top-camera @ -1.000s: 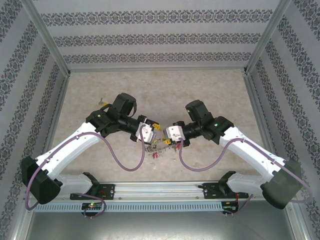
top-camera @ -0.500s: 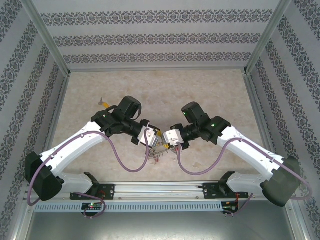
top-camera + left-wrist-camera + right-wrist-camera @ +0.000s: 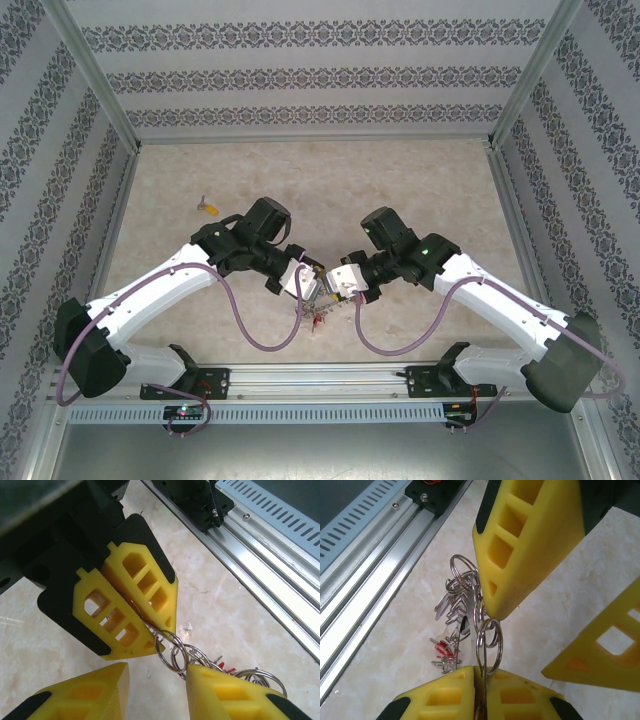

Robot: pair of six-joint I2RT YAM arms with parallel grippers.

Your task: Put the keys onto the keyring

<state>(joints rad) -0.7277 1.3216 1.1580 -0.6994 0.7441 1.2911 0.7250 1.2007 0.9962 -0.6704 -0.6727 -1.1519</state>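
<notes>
My right gripper is shut on the thin grey wire of the keyring, near the table's front middle. A small split ring hangs on that wire just above my pads. Below it dangles a bunch of silver keys with red tags. My left gripper faces the right one tip to tip. Its jaws stand apart, and the split rings lie against its right finger. One yellow-headed key lies alone on the table at the far left.
The aluminium rail with the arm bases runs along the near edge, close below the hanging bunch. Patterned walls enclose the marble tabletop on three sides. Purple cables loop beside both arms.
The left arm has moved slightly toward the near edge, and its jaws have narrowed a little. The yellow-headed key at far left is still in place.
</notes>
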